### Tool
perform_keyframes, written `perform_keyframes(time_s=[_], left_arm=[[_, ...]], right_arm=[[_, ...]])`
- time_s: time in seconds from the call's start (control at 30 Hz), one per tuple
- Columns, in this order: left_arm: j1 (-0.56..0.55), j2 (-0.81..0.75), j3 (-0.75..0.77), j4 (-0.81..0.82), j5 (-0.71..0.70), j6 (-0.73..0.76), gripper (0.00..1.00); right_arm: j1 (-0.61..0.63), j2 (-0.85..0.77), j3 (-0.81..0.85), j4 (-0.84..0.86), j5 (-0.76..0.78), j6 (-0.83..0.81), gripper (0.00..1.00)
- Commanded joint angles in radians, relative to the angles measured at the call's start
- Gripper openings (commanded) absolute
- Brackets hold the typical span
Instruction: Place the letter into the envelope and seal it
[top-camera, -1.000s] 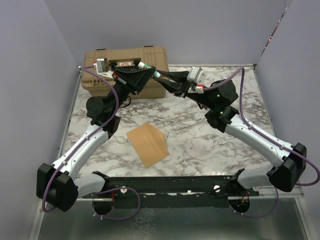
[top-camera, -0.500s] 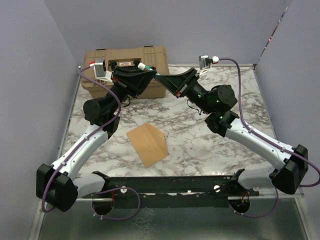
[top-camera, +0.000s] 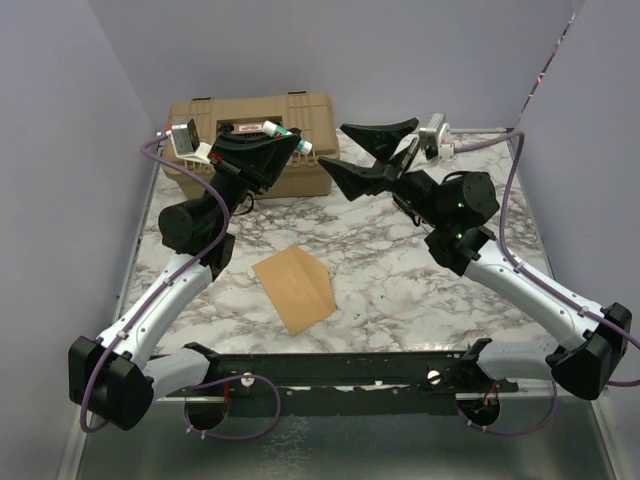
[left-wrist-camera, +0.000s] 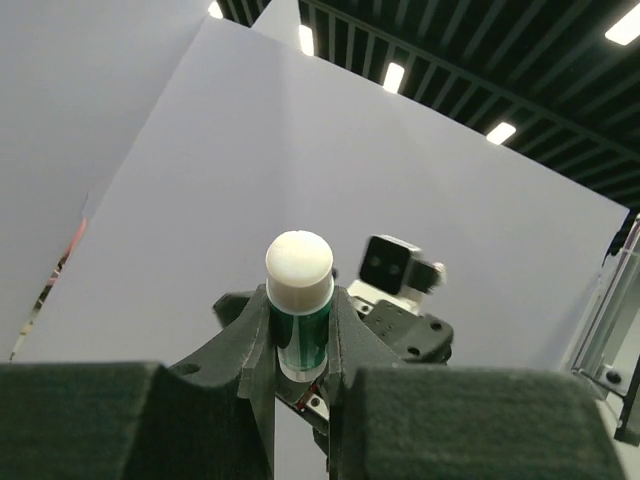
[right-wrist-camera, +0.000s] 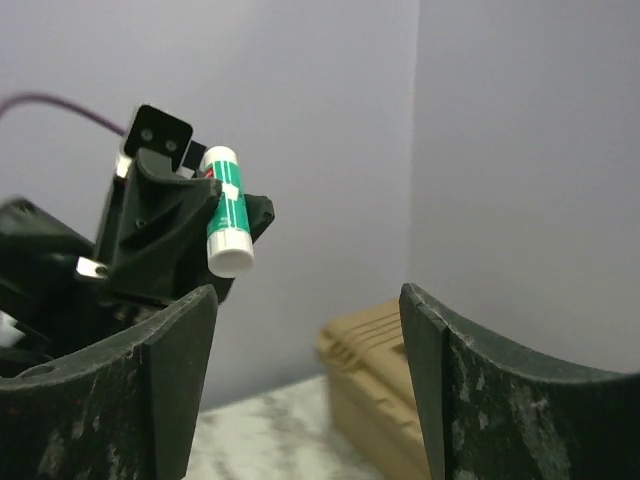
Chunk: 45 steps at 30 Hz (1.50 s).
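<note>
The orange-brown envelope (top-camera: 293, 288) lies flat on the marble table (top-camera: 400, 270), near the middle and in front of both arms. The letter is hidden. My left gripper (top-camera: 283, 143) is raised over the tan case and shut on a green and white glue stick (top-camera: 282, 130). In the left wrist view the glue stick (left-wrist-camera: 300, 300) stands between the fingers with its white cap up. My right gripper (top-camera: 362, 155) hangs open just right of the stick, its jaws wide apart with nothing between them. The right wrist view shows the glue stick (right-wrist-camera: 226, 215) up and to the left of the right gripper (right-wrist-camera: 310, 340).
A tan hard case (top-camera: 312, 108) stands against the back wall at the left and shows in the right wrist view as the tan case (right-wrist-camera: 370, 370). Grey walls close in the table on three sides. A black rail (top-camera: 340, 370) runs along the near edge.
The right gripper has opened and drawn back to the right, away from the glue stick. The left gripper has kept the stick and tilted slightly upward.
</note>
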Motion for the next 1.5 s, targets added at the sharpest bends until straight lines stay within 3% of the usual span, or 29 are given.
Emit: perform_keyframes(time_s=[0.0,0.23,0.3,0.5,0.8,0.87,0.97,1.1,1.2,1.47], left_arm=[[0.003,-0.035,-0.024,-0.099,-0.080,-0.105,0.00],[0.003,-0.043,-0.030,-0.134,-0.099,-0.156,0.00],[0.003,-0.040,-0.024,-0.144,-0.094,-0.154,0.00],[0.002,-0.030,0.006,-0.188,-0.078,-0.131,0.00],[0.003,-0.030,0.024,-0.201,-0.070,-0.114,0.00],[0.003,-0.030,0.025,-0.204,-0.066,-0.113,0.00],[0.004,-0.030,0.025,-0.206,-0.065,-0.111,0.00],[0.004,-0.031,0.028,-0.209,-0.059,-0.103,0.00],[0.004,-0.035,0.028,-0.209,-0.057,-0.082,0.00],[0.004,-0.087,0.008,-0.177,-0.045,0.178,0.00]], right_arm=[[0.003,-0.017,0.025,-0.067,-0.164,-0.665,0.76],[0.027,0.018,0.060,-0.116,-0.246,-0.989,0.73],[0.039,0.036,0.081,-0.127,-0.254,-1.038,0.67],[0.061,0.089,0.149,-0.187,-0.315,-1.091,0.49],[0.075,0.113,0.154,-0.196,-0.284,-1.120,0.45],[0.076,0.117,0.153,-0.176,-0.270,-1.104,0.38],[0.076,0.120,0.153,-0.134,-0.252,-1.058,0.15],[0.076,0.118,0.144,-0.080,-0.244,-0.970,0.01],[0.076,0.112,0.140,-0.022,-0.215,-0.807,0.00],[0.076,0.073,0.175,0.008,0.090,-0.041,0.00]])
